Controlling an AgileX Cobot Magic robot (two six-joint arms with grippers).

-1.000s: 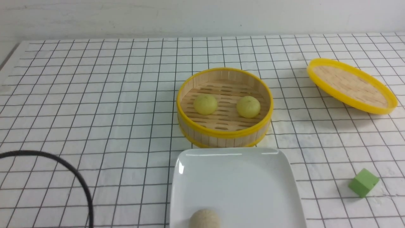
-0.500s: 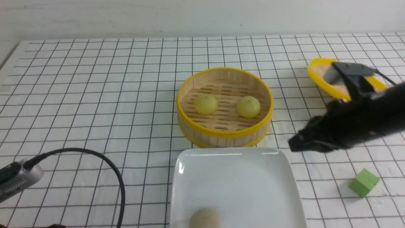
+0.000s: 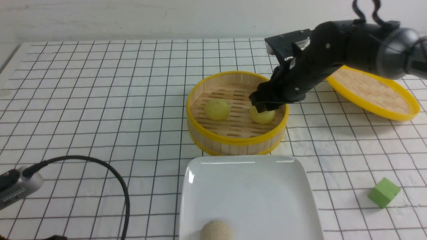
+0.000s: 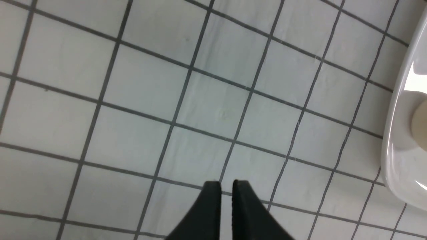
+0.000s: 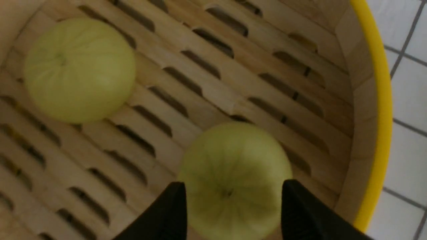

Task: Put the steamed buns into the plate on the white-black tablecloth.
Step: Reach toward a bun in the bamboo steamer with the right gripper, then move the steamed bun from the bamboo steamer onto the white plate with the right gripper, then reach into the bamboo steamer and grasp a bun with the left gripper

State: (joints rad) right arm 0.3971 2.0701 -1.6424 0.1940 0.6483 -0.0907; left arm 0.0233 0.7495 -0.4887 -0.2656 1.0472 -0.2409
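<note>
White-black tablecloth (image 3: 100, 133): covers the counter, with its black grid running out beneath both end effectors.
Left end effector (image 4: 227, 182): fingertips slightly parted, holding nothing, above bare cloth; the left wrist view shows these tips, the front view only a cable and part of the arm.
Plate (image 3: 250, 186): nearer the front camera than the right end effector, to the right of the left one; its near side is cut off in the front view.
Beige ball (image 3: 216, 230): in the plate, toward its near left part.
Green block (image 3: 384, 192): right of the plate, nearer than the right end effector.
Right end effector (image 5: 234, 184): part open around the right bun (image 5: 235, 180), not closed on it; contact unclear. The right wrist view shows both fingers astride it; the front view partly hides it.
Steamer basket (image 3: 233, 140): beneath the right end effector, holding both steamed buns.
Left bun (image 3: 217, 109): left of the right end effector, apart from it.
Basket rim: near the right finger.
Open room: bare cloth left of the basket.
Lid (image 3: 373, 90): right of the right end effector, under its arm.
</note>
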